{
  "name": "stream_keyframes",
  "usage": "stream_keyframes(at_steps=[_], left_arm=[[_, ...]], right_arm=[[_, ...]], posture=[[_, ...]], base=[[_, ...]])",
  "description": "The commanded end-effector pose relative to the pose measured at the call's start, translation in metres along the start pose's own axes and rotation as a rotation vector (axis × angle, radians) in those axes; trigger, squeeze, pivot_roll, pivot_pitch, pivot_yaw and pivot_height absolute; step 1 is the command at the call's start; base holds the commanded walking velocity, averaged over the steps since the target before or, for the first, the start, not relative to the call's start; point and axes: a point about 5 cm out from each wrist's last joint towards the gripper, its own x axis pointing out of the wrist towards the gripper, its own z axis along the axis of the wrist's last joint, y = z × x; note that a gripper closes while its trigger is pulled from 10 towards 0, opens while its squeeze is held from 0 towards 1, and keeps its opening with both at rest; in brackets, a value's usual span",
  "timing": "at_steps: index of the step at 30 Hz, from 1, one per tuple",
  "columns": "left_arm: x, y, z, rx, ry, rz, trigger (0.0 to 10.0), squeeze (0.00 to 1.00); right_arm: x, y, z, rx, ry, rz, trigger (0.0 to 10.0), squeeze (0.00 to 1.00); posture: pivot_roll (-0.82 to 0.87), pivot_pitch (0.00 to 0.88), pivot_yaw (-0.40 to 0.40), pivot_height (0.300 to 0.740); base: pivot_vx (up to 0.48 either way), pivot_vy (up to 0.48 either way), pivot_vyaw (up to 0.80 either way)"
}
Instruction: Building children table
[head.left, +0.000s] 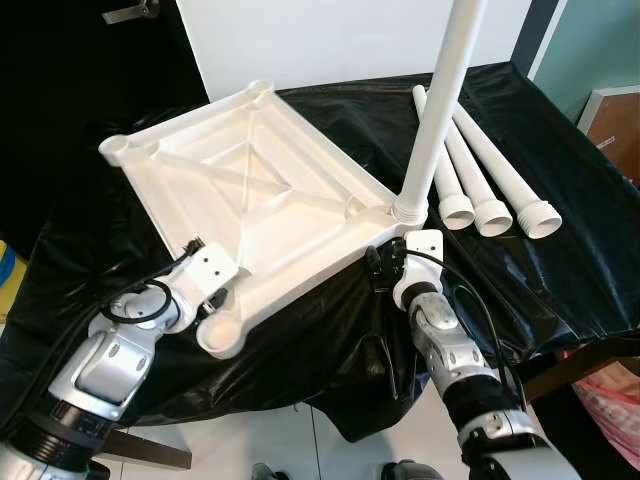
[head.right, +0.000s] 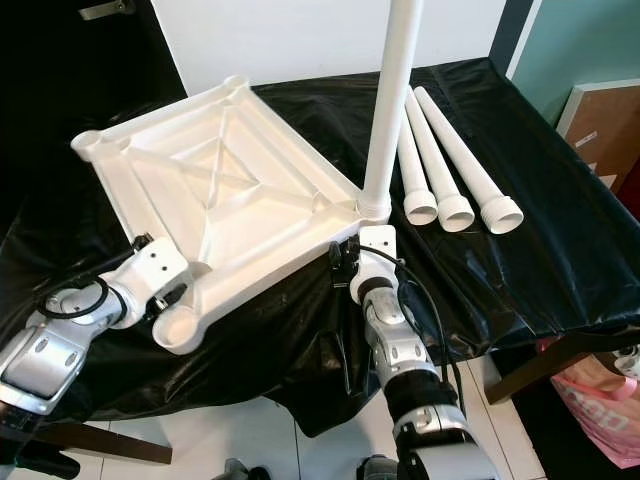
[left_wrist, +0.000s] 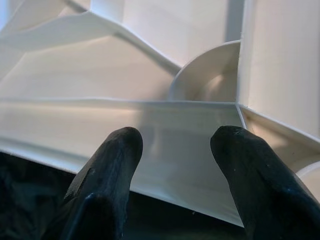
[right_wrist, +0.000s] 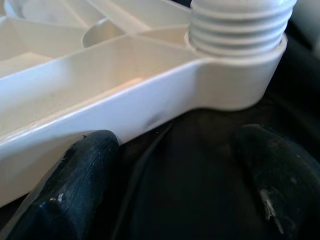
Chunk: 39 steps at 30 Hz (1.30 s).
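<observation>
You see 2 silver segmented arms, black at the bases. Left arm (head.left: 110, 355): looped black cable, white wrist block. Right arm (head.left: 455, 355): black cable alongside, white wrist block. Fingers (left_wrist: 107, 185) are matte black with rounded tips.

Both head views are bright but unevenly lit, sharp across the whole frame with no motion blur. The black plastic sheet (head.left: 560, 250) throws back soft glare along its creases (strongest at the right of the frame), while the upper left corner falls into deep shadow. The white tabletop (head.left: 250, 190) shows gentle shading in its hollows. In the wrist views, the near black fingertips (left_wrist: 112, 165) are soft and out of focus.
</observation>
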Motion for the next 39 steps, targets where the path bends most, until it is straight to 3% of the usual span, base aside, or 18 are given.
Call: stream_keyframes(at_steps=[1, 5, 13, 17, 23, 24, 25, 27, 29, 30, 34, 38, 39], left_arm=[[0.01, -0.051, -0.001, -0.031, -0.004, -0.343, 10.0, 0.0], [0.016, -0.068, 0.016, -0.059, -0.07, -0.377, 10.0, 0.0], [0.021, -0.079, 0.043, -0.097, -0.151, -0.388, 10.0, 0.0], [0.025, -0.094, 0.065, -0.09, -0.213, -0.434, 10.0, 0.0], [0.028, -0.097, 0.073, -0.081, -0.233, -0.434, 10.0, 0.0], [0.029, -0.093, 0.072, -0.08, -0.232, -0.411, 10.0, 0.0], [0.031, -0.078, 0.067, -0.062, -0.223, -0.35, 10.0, 0.0], [0.031, -0.073, 0.065, -0.054, -0.222, -0.331, 10.0, 0.0], [0.031, -0.055, 0.062, -0.052, -0.238, -0.264, 10.0, 0.0], [0.03, -0.039, 0.059, -0.08, -0.251, -0.208, 10.0, 0.0], [0.028, -0.03, 0.057, -0.077, -0.265, -0.181, 10.0, 0.0], [0.022, -0.018, 0.053, -0.07, -0.293, -0.168, 10.0, 0.0], [0.019, -0.014, 0.048, -0.064, -0.3, -0.181, 10.0, 0.0]], right_arm=[[0.003, 0.026, 0.001, 0.006, 0.002, 0.102, 10.0, 0.0], [0.011, 0.03, 0.009, -0.01, -0.022, 0.11, 10.0, 0.0], [0.018, 0.028, 0.015, -0.007, -0.025, 0.103, 10.0, 0.0], [0.023, 0.032, 0.018, -0.026, -0.036, 0.115, 10.0, 0.0], [0.023, 0.033, 0.017, -0.046, -0.041, 0.113, 10.0, 0.0], [0.022, 0.031, 0.016, -0.055, -0.045, 0.106, 10.0, 0.0], [0.019, 0.025, 0.013, -0.073, -0.054, 0.084, 10.0, 0.0], [0.018, 0.023, 0.012, -0.077, -0.055, 0.078, 10.0, 0.0], [0.012, 0.014, 0.006, -0.093, -0.066, 0.052, 10.0, 0.0], [0.006, 0.005, 0.002, -0.107, -0.08, 0.021, 10.0, 0.0], [0.0, -0.003, 0.001, -0.113, -0.109, -0.005, 10.0, 0.0], [-0.019, -0.017, 0.003, -0.112, -0.202, -0.033, 10.0, 0.0], [-0.036, -0.022, 0.005, -0.104, -0.258, -0.01, 10.0, 0.0]], posture=[[-0.05, 0.131, 0.057, 0.74], [-0.05, 0.126, 0.056, 0.74], [-0.06, 0.121, 0.057, 0.74], [-0.06, 0.117, 0.061, 0.74], [-0.07, 0.113, 0.06, 0.74], [-0.07, 0.113, 0.06, 0.74], [-0.07, 0.114, 0.059, 0.74], [-0.07, 0.114, 0.059, 0.74], [-0.07, 0.116, 0.058, 0.74], [-0.07, 0.12, 0.058, 0.74], [-0.08, 0.129, 0.057, 0.74], [-0.08, 0.135, 0.057, 0.74], [-0.09, 0.143, 0.06, 0.74]], base=[[0.0, 0.0, 0.0], [0.0, 0.0, 0.0], [0.0, 0.0, 0.0], [0.0, 0.0, 0.0], [0.0, 0.0, 0.0], [0.0, 0.0, 0.0], [0.0, 0.0, 0.0], [0.0, 0.0, 0.0], [0.0, 0.0, 0.0], [0.0, 0.0, 0.0], [0.0, 0.0, 0.0], [0.0, 0.0, 0.0], [0.0, 0.0, 0.0]])
